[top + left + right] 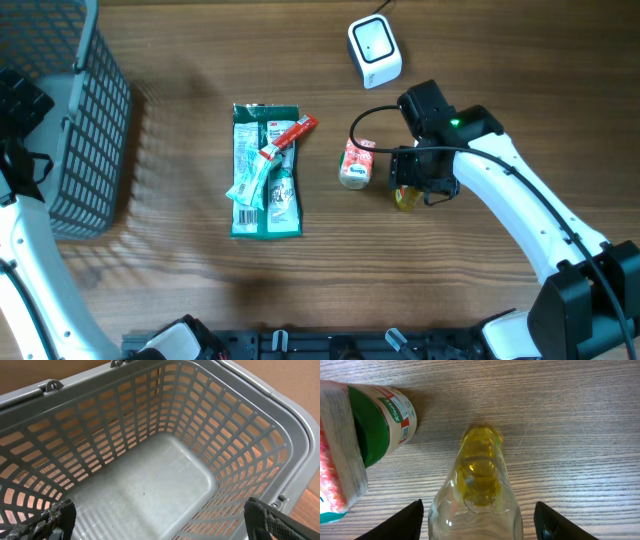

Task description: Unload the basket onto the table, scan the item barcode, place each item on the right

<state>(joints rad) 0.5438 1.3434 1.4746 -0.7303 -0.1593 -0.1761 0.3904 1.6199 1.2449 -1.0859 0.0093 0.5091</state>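
Bottle (481,477) clear, yellow liquid inside

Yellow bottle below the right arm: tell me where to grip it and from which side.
Grip the clear, wider body of the yellow bottle, coming down from above with the right end effector, whose open fingers straddle it. The green-lidded jar lies close beside it, so stay centred.
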